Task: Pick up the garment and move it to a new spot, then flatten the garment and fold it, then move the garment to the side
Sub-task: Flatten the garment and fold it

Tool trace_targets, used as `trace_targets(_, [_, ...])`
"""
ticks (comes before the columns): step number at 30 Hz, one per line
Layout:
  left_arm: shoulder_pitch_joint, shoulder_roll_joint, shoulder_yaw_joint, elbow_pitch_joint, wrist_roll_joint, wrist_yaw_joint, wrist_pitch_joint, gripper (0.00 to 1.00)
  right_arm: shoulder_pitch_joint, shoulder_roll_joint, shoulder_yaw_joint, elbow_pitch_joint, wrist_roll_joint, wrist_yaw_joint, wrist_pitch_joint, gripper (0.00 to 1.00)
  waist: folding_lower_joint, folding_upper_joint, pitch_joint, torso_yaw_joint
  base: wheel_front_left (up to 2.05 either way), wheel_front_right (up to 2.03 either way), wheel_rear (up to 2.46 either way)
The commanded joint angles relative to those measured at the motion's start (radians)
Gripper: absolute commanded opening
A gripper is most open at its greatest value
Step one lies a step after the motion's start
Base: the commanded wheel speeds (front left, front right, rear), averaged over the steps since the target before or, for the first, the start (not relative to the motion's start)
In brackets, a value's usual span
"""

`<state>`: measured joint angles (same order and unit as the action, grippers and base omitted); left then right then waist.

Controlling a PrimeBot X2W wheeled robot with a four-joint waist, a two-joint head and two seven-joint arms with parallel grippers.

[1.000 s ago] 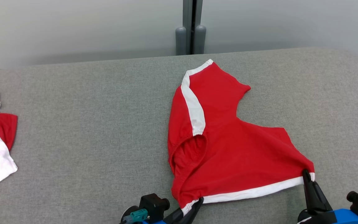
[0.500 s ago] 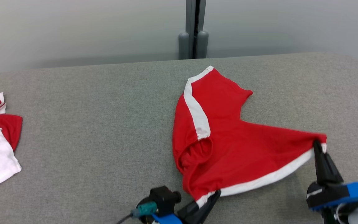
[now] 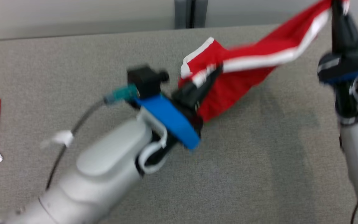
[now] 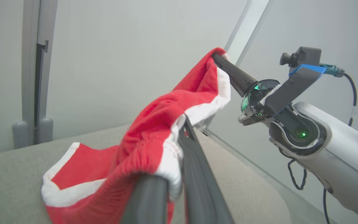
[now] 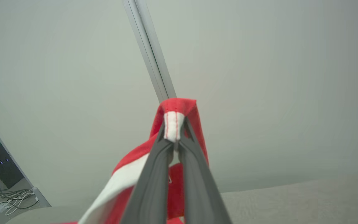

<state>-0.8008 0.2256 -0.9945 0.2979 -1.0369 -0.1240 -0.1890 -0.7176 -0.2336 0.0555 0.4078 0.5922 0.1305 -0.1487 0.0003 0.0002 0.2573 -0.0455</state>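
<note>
The left gripper (image 3: pixel 214 71) pinches one white-banded hem corner of the red garment (image 3: pixel 247 81), and the right gripper (image 5: pixel 174 140) is clamped on the other corner. The hem stretches lifted between them, with the rest of the cloth trailing beyond the left gripper onto the grey table (image 3: pixel 73 62).

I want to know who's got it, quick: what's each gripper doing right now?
Left gripper: closed, holding the red shirt.
Right gripper: closed, holding the same red shirt.
</note>
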Motion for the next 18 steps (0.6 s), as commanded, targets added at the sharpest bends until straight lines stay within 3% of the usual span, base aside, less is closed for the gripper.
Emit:
trace_targets(1, [-0.071,0.001,0.025,0.018,-0.021,-0.007,0.013,0.0,-0.091,-0.011,0.006,0.032,0.001,0.0,0.012,0.0,-0.0003,-0.0002,0.042,0.021,0.0,0.0,0.0])
trace_targets(11, [-0.557,-0.003,0.07,0.141,-0.128,-0.007,0.068,0.0,-0.7,-0.017,-0.003,0.38,-0.044,0.0,0.036,0.0,-0.0003,-0.0002,0.195,0.028,0.0,0.0,0.0])
trace_targets(18, [-0.798,-0.011,0.057,0.241,-0.182,-0.007,0.029,0.0,-0.95,-0.011,0.035,0.521,-0.083,0.0,-0.032,0.0,-0.0003,-0.0002,0.258,0.028,0.0,0.0,0.0])
